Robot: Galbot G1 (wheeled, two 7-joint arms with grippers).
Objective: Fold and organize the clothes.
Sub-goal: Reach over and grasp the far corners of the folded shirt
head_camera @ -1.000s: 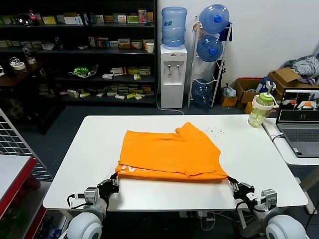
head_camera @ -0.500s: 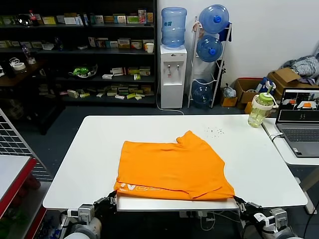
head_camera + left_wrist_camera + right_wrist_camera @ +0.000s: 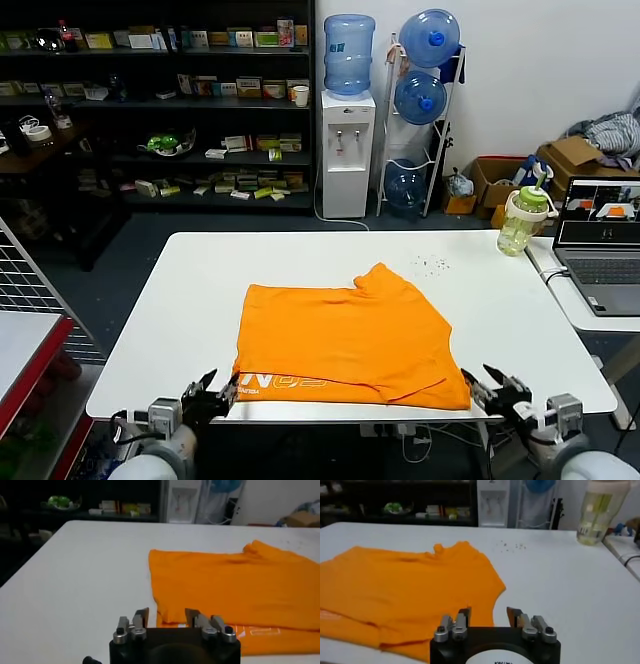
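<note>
The orange T-shirt (image 3: 345, 340) lies folded on the white counter (image 3: 170, 330), its near edge close to the counter's front edge and a bump of fabric (a sleeve or the collar, hard to tell which) sticking up at its far edge. The left tool (image 3: 212, 390) sits at the counter's front edge just off the shirt's near left corner; its jaws stand apart with nothing between them, and in the left wrist view the left tool (image 3: 167, 616) has its fingers (image 3: 141, 617) just short of the orange hem. The right tool (image 3: 497, 385) sits just off the shirt's near right corner, also spread open and holding nothing; in the right wrist view the right tool (image 3: 488, 615) points across the T-shirt (image 3: 405, 592) with its fingertips (image 3: 514, 615) straddling the edge of the cloth without gripping it.

White lettering runs along the shirt's near left strip; it starts with what looks like an "N" followed by rounded characters, too small to read further.

On the counter's far right corner stands a pale green bottle, and beside the counter on the right an open laptop (image 3: 600, 245).
</note>
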